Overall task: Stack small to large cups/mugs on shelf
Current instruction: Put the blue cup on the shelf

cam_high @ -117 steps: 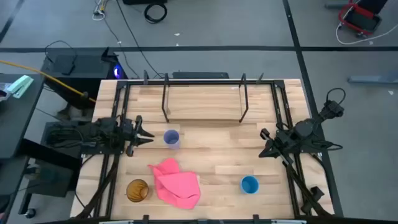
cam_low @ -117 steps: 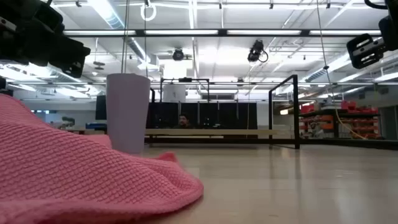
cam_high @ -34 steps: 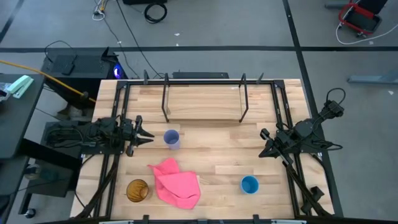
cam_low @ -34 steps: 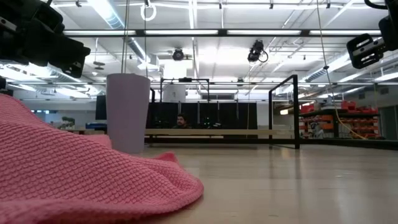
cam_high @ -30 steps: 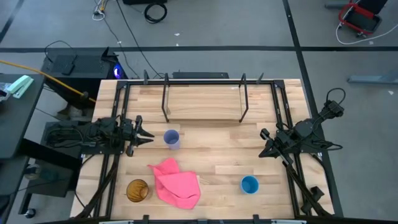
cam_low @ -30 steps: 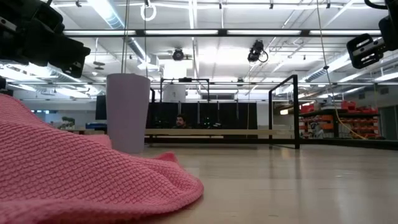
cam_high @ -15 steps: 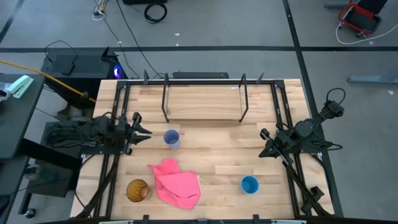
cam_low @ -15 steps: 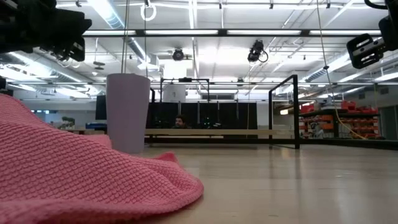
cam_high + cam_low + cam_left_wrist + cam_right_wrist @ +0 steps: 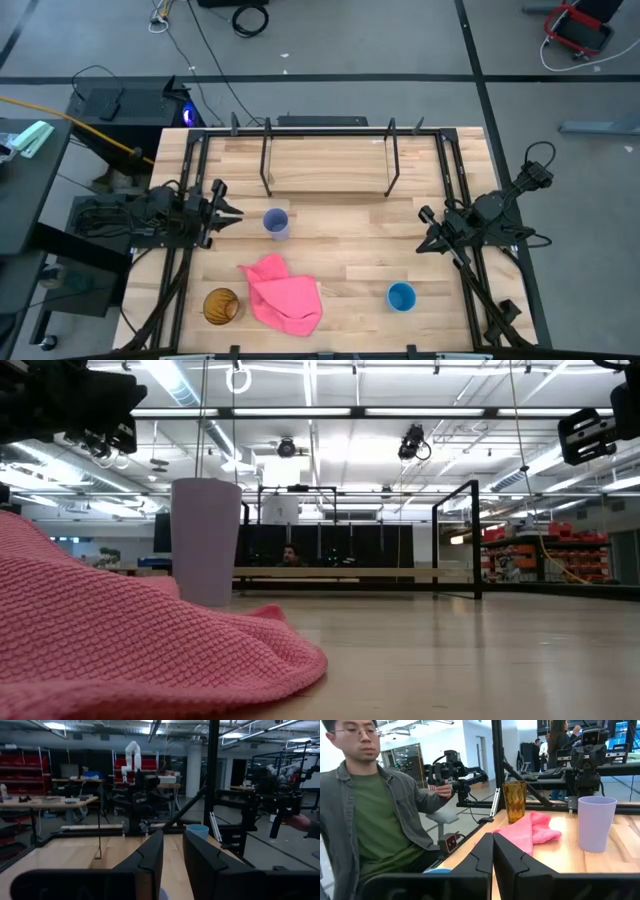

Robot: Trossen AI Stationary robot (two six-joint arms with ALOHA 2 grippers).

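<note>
The left gripper (image 9: 229, 212) hovers with its fingers (image 9: 150, 851) slightly parted on nothing, the lavender cup (image 9: 276, 222) just ahead of them on the bench (image 9: 350, 240). The right gripper (image 9: 424, 228) waits, fingers (image 9: 482, 851) pressed together and empty, the blue cup (image 9: 401, 296) nearby. The amber cup (image 9: 221, 305) stands beside a pink cloth (image 9: 282, 293); the shelf (image 9: 328, 165) stands bare.

No legible text or labels anywhere.
</note>
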